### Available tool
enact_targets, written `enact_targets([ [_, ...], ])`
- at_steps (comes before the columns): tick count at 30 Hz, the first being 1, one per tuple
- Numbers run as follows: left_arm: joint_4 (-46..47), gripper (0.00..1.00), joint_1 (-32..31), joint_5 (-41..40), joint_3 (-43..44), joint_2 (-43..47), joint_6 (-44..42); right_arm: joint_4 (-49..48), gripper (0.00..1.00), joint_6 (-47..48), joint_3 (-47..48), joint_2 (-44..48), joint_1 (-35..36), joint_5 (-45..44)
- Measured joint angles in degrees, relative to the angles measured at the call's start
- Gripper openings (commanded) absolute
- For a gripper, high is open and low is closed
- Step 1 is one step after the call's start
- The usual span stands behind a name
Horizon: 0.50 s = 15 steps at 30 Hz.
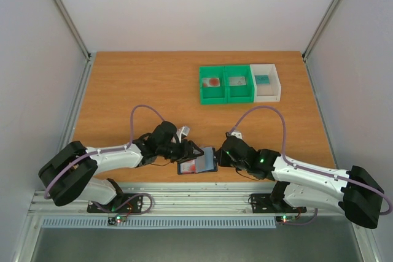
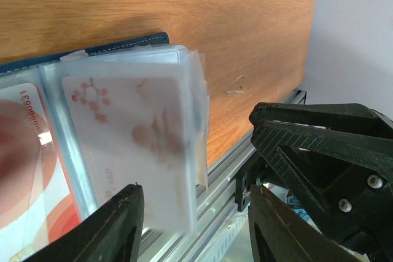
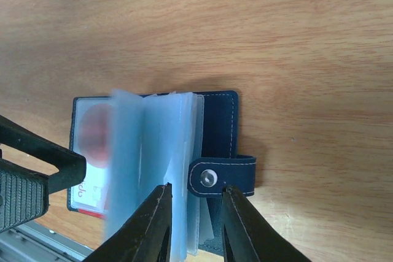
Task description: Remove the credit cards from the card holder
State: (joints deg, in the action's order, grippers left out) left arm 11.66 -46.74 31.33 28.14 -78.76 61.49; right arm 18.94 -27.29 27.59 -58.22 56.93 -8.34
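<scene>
Near edge of worktop [image 3: 288, 35]: holder [image 3: 216, 124] lies open, cards [image 2: 129, 133] in its clear sleeves [image 3: 161, 142]. My left pincer [image 2: 195, 191] gapes beside them, gripping nothing; right pincer [image 3: 196, 188] straddles the snap tab [image 3: 222, 176], jaws slightly apart, pinch unclear. Step, I reckon: exposing a card; next, pin the holder and slide one out toward the bins [image 1: 239, 84].

Both arms bent low, reaching inward toward each other, left gripper [image 2: 196, 191] jaws well apart, right gripper [image 3: 196, 189] jaws narrowly parted
</scene>
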Motion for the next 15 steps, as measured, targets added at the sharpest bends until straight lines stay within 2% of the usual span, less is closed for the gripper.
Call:
enact_targets([
  [8, -0.72, 0.4, 0.0, -0.13, 0.04, 0.0, -0.22, 1.22, 0.24, 0.02, 0.55, 0.87, 0.0, -0.5],
  [11, -1.99, 0.35, 0.0, -0.98, 0.04, 0.0, -0.57, 1.25, 0.22, 0.15, 0.92, 0.83, 0.0, -0.39],
  [15, -4.28, 0.33, 0.2, -2.84, 0.07, 0.0, -1.55, 1.16, 0.18, 0.61, 2.36, -0.72, 0.0, 0.57],
])
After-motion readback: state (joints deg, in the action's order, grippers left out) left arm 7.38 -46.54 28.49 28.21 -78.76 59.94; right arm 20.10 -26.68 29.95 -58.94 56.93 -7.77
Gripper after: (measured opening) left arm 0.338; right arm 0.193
